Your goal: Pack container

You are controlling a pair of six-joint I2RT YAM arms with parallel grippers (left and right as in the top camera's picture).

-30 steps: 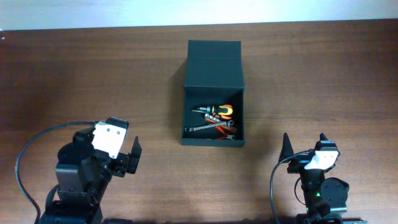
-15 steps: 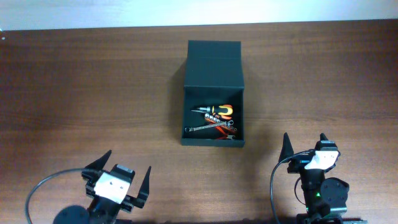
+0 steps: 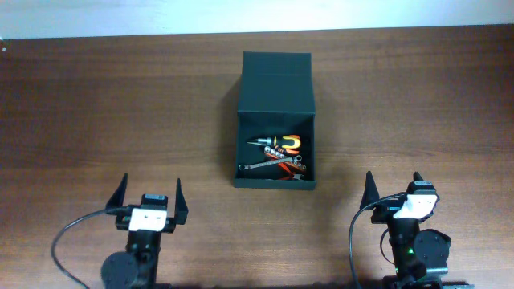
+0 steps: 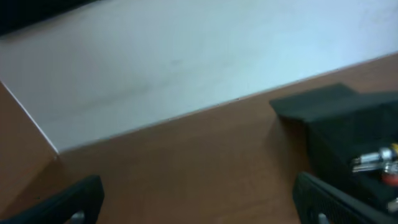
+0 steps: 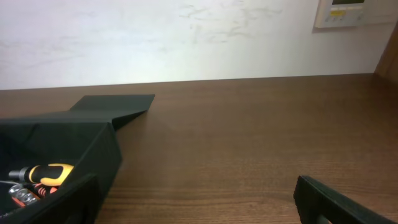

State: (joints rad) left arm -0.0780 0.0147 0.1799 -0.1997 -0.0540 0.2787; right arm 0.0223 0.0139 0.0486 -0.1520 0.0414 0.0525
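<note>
The black container [image 3: 275, 183] stands open at the table's middle, its flat lid [image 3: 275, 84] folded back away from me. Inside lie several hand tools [image 3: 275, 154], among them an orange-handled one and silver metal ones. My left gripper [image 3: 150, 195] is open and empty near the front left, well apart from the container. My right gripper [image 3: 392, 189] is open and empty at the front right. The left wrist view shows the container [image 4: 348, 134] at the right; the right wrist view shows it [image 5: 68, 146] at the left, with the orange tool [image 5: 46, 172] inside.
The brown wooden table [image 3: 104, 104] runs to a white wall [image 5: 186, 37] at the back. A wall panel [image 5: 354, 12] hangs at the upper right in the right wrist view.
My left arm has drawn back toward the front edge and turned; its gripper now points straight toward the back. The right arm and the container have not moved.
</note>
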